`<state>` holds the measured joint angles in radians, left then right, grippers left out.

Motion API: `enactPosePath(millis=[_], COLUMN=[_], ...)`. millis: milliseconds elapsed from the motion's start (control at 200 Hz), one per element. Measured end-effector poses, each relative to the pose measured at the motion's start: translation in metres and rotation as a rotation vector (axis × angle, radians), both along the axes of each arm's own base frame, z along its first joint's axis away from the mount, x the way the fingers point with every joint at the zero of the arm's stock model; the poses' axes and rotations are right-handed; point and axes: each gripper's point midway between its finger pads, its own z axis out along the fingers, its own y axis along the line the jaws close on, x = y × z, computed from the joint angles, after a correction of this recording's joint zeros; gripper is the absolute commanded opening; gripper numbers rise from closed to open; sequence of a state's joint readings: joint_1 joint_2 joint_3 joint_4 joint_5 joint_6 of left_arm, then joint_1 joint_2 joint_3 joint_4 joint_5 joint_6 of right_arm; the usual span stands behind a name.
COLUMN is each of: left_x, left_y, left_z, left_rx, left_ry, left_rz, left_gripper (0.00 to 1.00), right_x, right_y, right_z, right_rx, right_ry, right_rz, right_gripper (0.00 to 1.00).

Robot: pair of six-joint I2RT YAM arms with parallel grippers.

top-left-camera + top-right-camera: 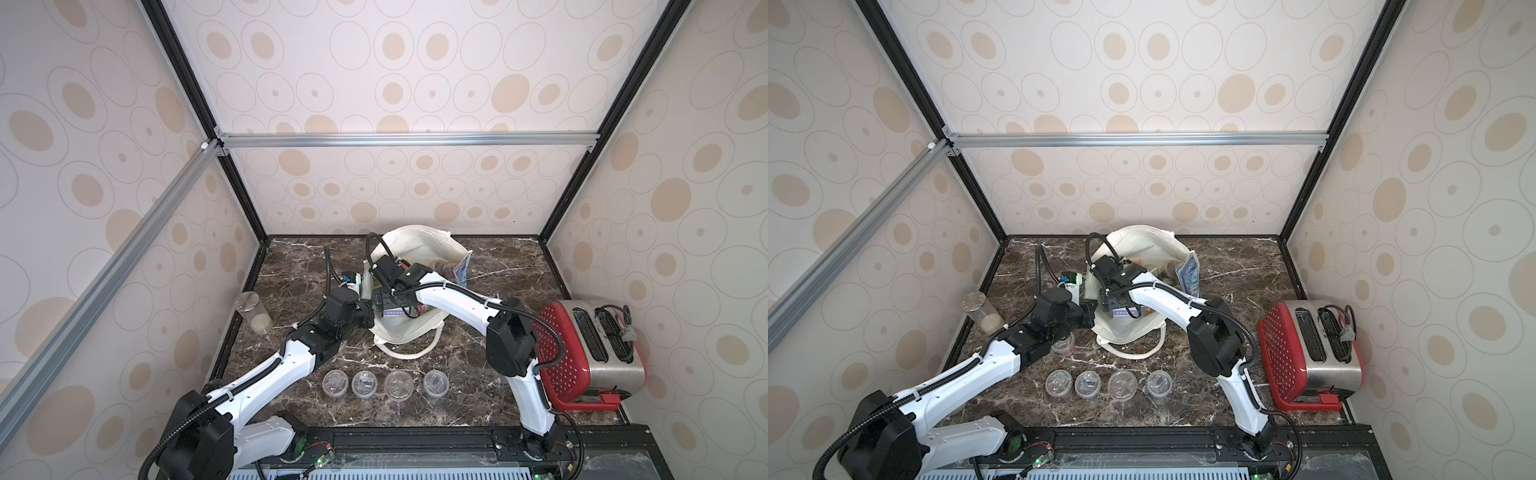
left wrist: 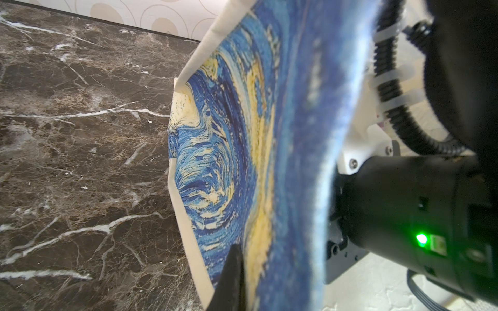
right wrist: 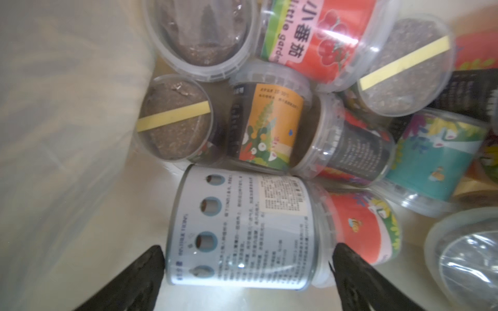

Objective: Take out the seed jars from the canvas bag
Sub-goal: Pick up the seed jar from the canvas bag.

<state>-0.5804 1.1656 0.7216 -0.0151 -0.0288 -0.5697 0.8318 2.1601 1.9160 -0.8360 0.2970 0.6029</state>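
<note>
Clear plastic seed jars (image 1: pixel 399 385): four stand upright in a row at the front of the marble table (image 1: pixel 291 266); many more lie in the canvas bag (image 1: pixel 419 245) behind.
The left gripper (image 1: pixel 367 314) pinches the bag's printed cloth. Inside the bag, the right gripper (image 3: pixel 248 253) is spread wide around a white-labelled jar (image 3: pixel 242 215) lying on its side, long axis from finger to finger. Beyond it are jars of brown soil; a red label (image 3: pixel 318 35) reads "little garden".
</note>
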Motion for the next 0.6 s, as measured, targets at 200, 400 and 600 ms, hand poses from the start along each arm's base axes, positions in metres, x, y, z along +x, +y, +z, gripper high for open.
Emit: enactPosePath(millis=[200,400,600], left_x=[-0.0002,-0.0003,-0.0005], left_y=[-0.0003,-0.0006,-0.0009], left_z=[0.0,0.0,-0.0001], left_rx=[-0.002,-0.002,-0.003], left_ry=[0.001,0.001,0.002], left_rz=[-0.002,-0.003,-0.004], left_gripper=[0.11,0.11,0.11], right_x=[-0.0006,-0.0012,-0.0015], right_y=[0.0007,0.0063,0.008], right_z=[-0.0021,-0.0086,-0.0097], right_rx=[0.004,0.025,0.033], right_ry=[0.006,0.023,0.029], right_rz=[-0.005,-0.005,-0.004], right_gripper=[0.98,0.96,0.96])
